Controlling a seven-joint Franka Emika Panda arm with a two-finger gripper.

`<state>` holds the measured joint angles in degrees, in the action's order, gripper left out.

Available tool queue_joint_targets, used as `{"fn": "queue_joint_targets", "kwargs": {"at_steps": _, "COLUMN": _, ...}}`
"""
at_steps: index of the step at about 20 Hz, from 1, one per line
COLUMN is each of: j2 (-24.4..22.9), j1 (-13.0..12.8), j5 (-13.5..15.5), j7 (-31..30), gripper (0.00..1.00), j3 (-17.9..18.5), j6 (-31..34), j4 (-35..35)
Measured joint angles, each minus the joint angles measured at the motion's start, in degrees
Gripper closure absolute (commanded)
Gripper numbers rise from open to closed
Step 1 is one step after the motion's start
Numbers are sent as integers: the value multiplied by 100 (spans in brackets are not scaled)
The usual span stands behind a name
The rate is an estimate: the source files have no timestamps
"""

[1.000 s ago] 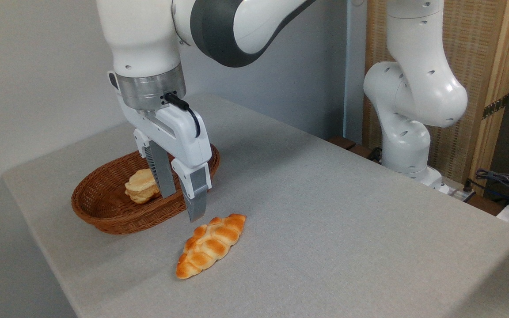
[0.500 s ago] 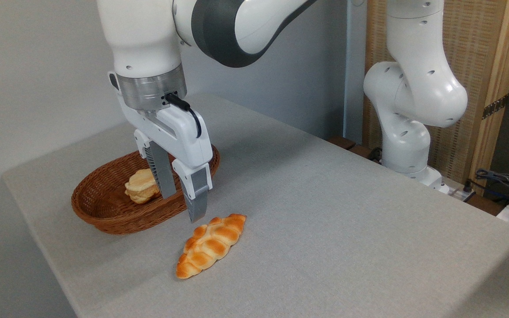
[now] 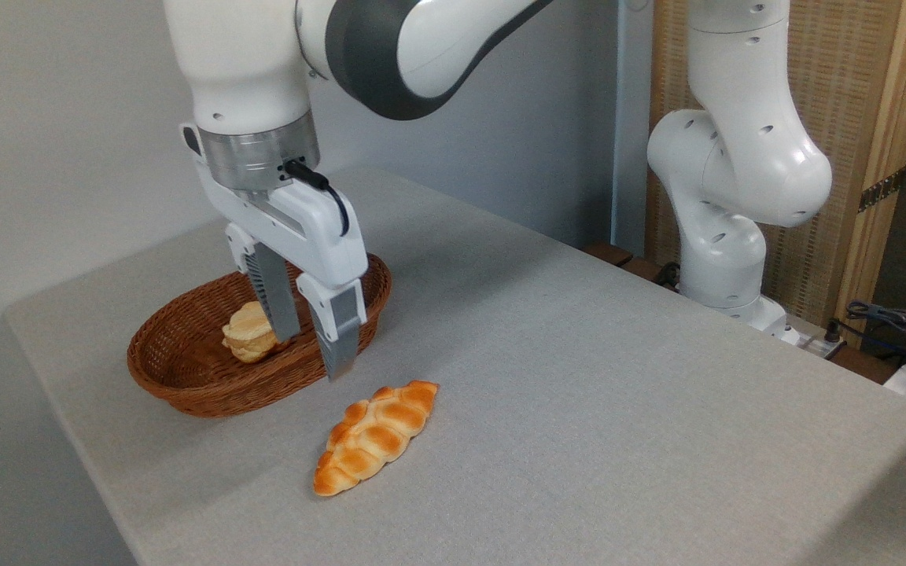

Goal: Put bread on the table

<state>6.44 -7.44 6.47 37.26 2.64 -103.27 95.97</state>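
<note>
A glossy braided loaf lay nearest the camera on the grey surface, well clear of the work going on behind it. Just beyond it, the robot's hand hung over the near rim of a brown wicker basket, its two grey fingers pointing down with a clear gap between them and nothing held. The bread, a small pale bun with a cracked, flaky top, sat inside the basket, partly hidden behind the rear finger; whether that finger touched it could not be told from this angle.

The bun looked light, and its layered crust suggested something soft or crumbly that a hard squeeze might dent or flake. Its rounded sides offered the most likely hold, with one finger on each flank across the middle, low enough to catch the body and not merely the loose top layers. The basket's raised wall stood close on the near side, so the front finger would probably need to drop inside the rim rather than onto the weave. A gentle closing seemed enough for so slight a load.

Farther back, the arm's white base rose beside the far edge of the surface, in front of a woven screen.
</note>
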Motion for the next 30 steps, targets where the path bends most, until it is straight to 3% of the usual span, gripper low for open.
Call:
{"fn": "queue_joint_targets", "kwargs": {"at_steps": 3, "j2": 146, "j1": -41, "j5": 537, "j7": -302, "gripper": 0, "j3": -206, "j6": -390, "j4": 16}}
{"fn": "queue_joint_targets", "kwargs": {"at_steps": 6, "j2": 384, "j1": -51, "j5": 716, "j7": -801, "gripper": 0, "j3": -627, "j6": -810, "j4": 24}}
{"fn": "queue_joint_targets", "kwargs": {"at_steps": 9, "j2": 546, "j1": -72, "j5": 727, "j7": -1171, "gripper": 0, "j3": -1049, "j6": -1037, "j4": 24}}
{"fn": "queue_joint_targets", "kwargs": {"at_steps": 14, "j2": 677, "j1": -89, "j5": 740, "j7": -1237, "gripper": 0, "j3": -1518, "j6": -1057, "j4": 24}}
{"fn": "queue_joint_targets", "kwargs": {"at_steps": 18, "j2": 784, "j1": -169, "j5": 735, "j7": -1238, "gripper": 0, "j3": -1583, "j6": -1057, "j4": 25}}
{"fn": "queue_joint_targets", "kwargs": {"at_steps": 24, "j2": 1031, "j1": -350, "j5": 428, "j7": -1238, "gripper": 0, "j3": -1590, "j6": -1055, "j4": 31}}
{"fn": "queue_joint_targets", "kwargs": {"at_steps": 30, "j2": 1195, "j1": -469, "j5": 363, "j7": -1238, "gripper": 0, "j3": -1592, "j6": -1055, "j4": 31}}
